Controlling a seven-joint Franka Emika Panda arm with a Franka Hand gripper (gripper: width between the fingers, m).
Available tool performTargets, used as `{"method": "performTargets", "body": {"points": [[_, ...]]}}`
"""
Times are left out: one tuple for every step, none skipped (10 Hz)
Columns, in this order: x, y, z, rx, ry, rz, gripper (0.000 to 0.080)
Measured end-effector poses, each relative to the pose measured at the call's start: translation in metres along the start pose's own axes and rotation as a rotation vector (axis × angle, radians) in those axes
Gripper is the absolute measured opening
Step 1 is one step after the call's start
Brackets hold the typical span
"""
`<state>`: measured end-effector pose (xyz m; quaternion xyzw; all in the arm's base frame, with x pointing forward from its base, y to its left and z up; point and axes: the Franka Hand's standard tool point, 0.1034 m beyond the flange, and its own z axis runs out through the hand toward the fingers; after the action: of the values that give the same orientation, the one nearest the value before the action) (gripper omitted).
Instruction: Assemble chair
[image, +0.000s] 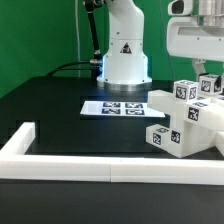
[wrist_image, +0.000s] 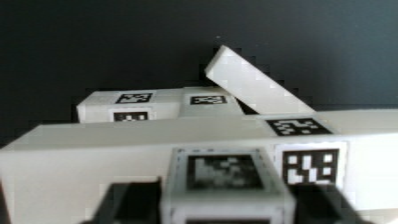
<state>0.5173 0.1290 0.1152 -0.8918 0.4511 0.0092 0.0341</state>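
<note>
The chair's white tagged parts are clustered at the exterior view's right. A flat seat slab lies nearest the middle, with tagged blocks on top of it and a lower block in front. My gripper hangs straight down over this cluster. In the wrist view its dark fingers flank a small tagged white block; my gripper straddles it. The fingers are opening around it. Beyond lie a long white part, a slanted slab and a low tagged piece.
The marker board lies flat in front of the robot base. A long white border rail runs along the table's front, with a short arm on the exterior view's left. A green wall stands behind.
</note>
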Motion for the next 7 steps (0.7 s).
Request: {"method": "performTargets", "body": {"points": [[-0.0011, 0.0004, -0.0001, -0.012, -0.002, -0.072, 0.043], [-0.0009, 0.0004, -0.0002, -0.021, 0.003, -0.19, 0.0597], [-0.0007, 0.0006, -0.0002, -0.024, 0.005, -0.27, 0.0636], [-0.0006, 0.0006, -0.0003, -0.026, 0.006, -0.355, 0.0636], [-0.0005, 0.0006, -0.0003, -0.027, 0.006, -0.434, 0.0647], [0.0, 0.0009, -0.0003, -0.03, 0.008, -0.509, 0.0647], [0.0002, 0.001, -0.0003, -0.034, 0.009, -0.607, 0.0649]]}}
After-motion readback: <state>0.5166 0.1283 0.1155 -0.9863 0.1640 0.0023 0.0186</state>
